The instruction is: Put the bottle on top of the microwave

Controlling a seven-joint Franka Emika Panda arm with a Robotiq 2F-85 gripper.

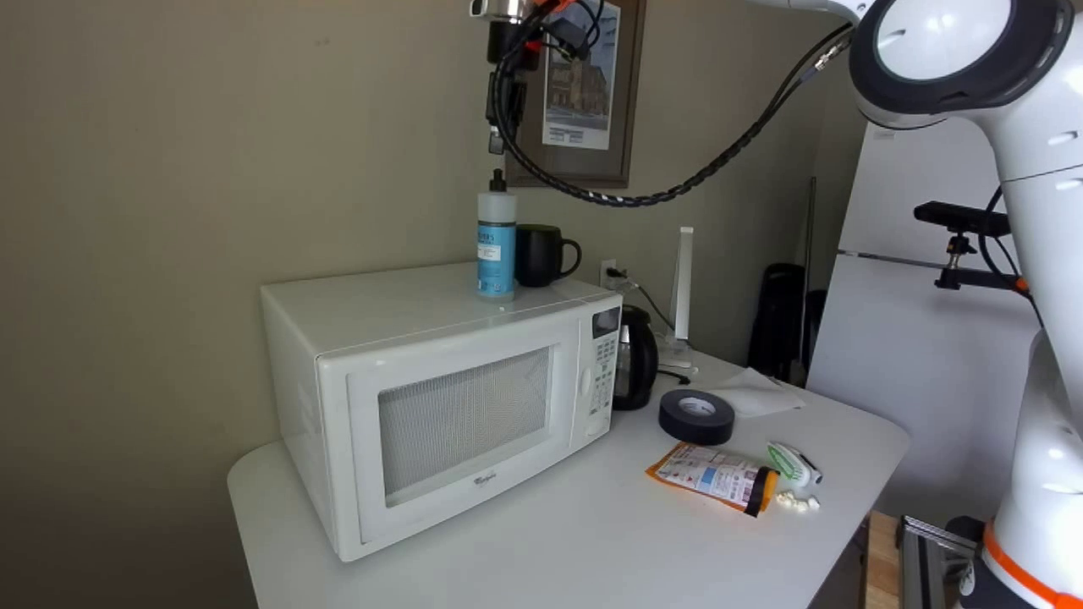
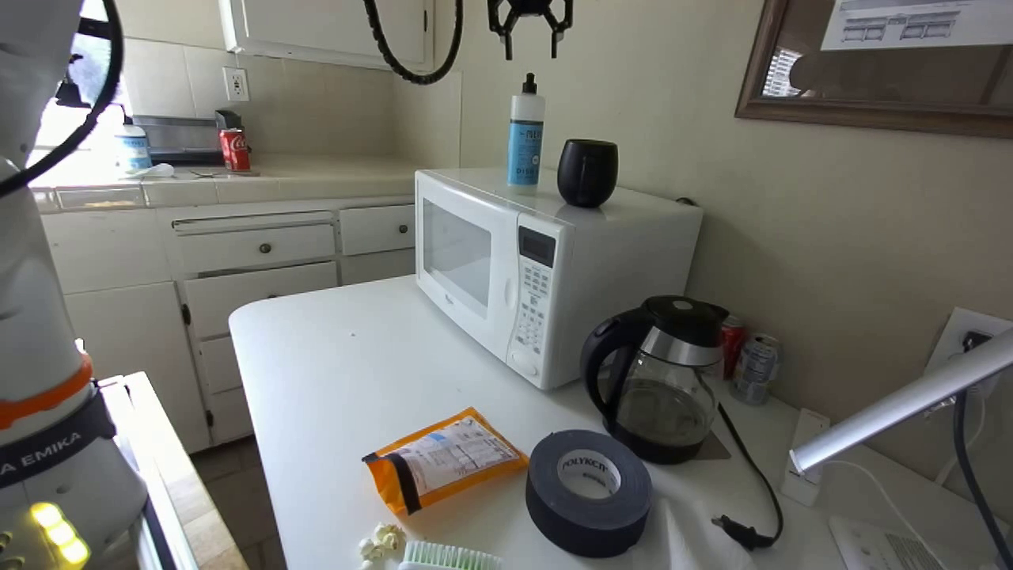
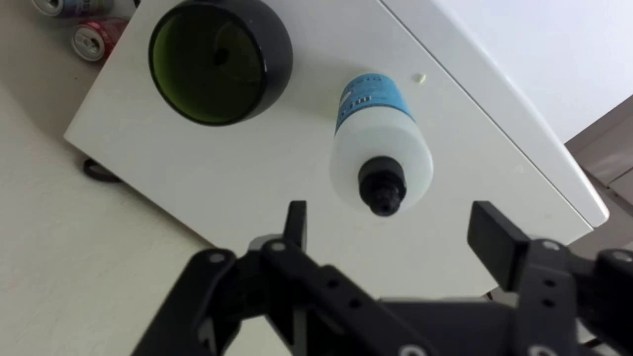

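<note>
The bottle (image 1: 497, 249) stands upright on top of the white microwave (image 1: 372, 300). It has a light blue label, a pale upper body and a black cap. Both also show in an exterior view, the bottle (image 2: 525, 150) near the front edge of the microwave (image 2: 633, 261). My gripper (image 1: 497, 150) is just above the bottle's cap, apart from it; it shows there too in an exterior view (image 2: 531, 57). In the wrist view the gripper (image 3: 388, 203) is open with nothing between its fingers. The bottle (image 3: 381, 138) appears just beyond the fingertips, standing on the microwave top (image 3: 237, 173).
A black mug (image 1: 539, 256) stands beside the bottle on the microwave. A kettle (image 2: 669, 388), tape roll (image 2: 589, 491), orange packet (image 2: 447, 459) and cans (image 2: 757, 368) are on the table. A framed picture (image 1: 622, 127) hangs on the wall near the gripper.
</note>
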